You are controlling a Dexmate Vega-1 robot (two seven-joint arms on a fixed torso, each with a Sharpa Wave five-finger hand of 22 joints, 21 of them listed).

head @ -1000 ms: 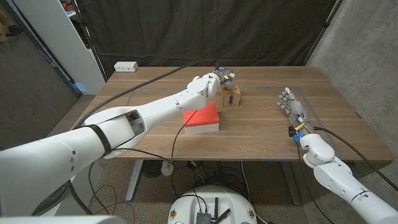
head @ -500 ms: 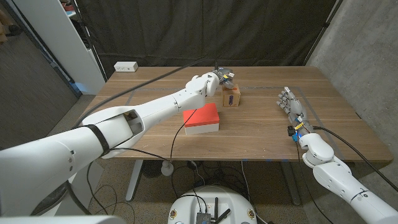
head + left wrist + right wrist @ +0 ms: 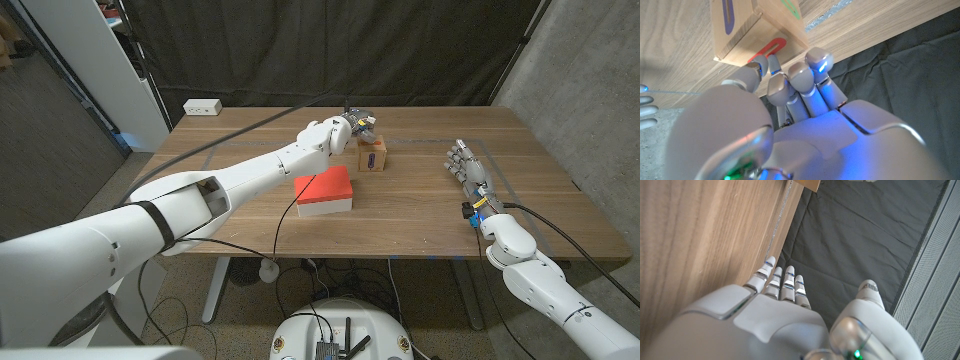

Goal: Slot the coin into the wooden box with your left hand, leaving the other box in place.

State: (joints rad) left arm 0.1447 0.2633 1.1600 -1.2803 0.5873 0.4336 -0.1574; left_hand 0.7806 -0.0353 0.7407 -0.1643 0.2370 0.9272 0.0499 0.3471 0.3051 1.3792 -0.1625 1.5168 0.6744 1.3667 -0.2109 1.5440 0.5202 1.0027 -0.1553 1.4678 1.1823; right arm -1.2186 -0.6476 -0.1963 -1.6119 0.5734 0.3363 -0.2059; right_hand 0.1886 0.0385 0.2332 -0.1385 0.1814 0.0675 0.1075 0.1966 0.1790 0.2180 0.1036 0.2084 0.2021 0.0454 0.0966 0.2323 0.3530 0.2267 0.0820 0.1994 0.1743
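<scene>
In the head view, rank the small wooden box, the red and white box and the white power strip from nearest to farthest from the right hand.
1. Small wooden box, mid-table, left of the right hand.
2. Red and white box, nearer the front edge.
3. White power strip, far left corner.

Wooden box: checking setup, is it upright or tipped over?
Upright. The wooden box stands squarely on the table, its slotted face toward the camera, left hand over it.
</scene>
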